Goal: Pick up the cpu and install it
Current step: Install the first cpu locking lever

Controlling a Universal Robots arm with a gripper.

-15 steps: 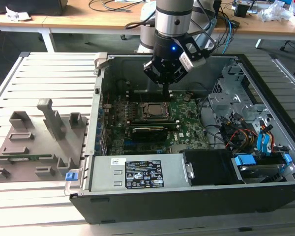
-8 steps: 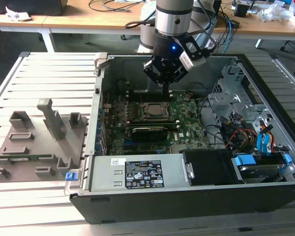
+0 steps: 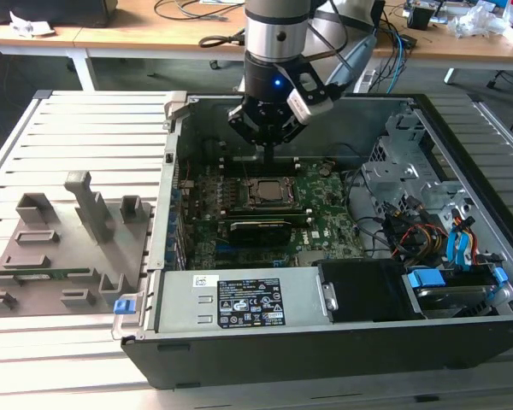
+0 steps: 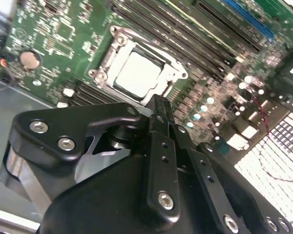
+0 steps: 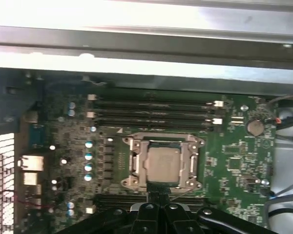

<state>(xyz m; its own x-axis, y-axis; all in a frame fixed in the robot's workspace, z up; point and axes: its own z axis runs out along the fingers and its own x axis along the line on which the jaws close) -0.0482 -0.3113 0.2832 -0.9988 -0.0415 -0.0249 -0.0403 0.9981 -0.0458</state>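
Power supply (image 3: pixel 239 303) sits along the near edge of the open computer case (image 3: pixel 167 213) in the exterior view, with the gripper (image 3: pixel 268 154) just above the socket (image 3: pixel 268 193) mid-motherboard. Both wrist views show the fingers (image 4: pixel 159 117) clenched together, empty, and the cpu (image 5: pixel 162 164) seated in the socket, frame lowered.

Gripper (image 4: pixel 158 109) apparently hiding cpu (image 4: pixel 138 74) corner.

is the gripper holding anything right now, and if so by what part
Nothing is held. The black gripper, fingers closed together, hovers beside the metal-framed socket, where the silver-grey square cpu already lies.
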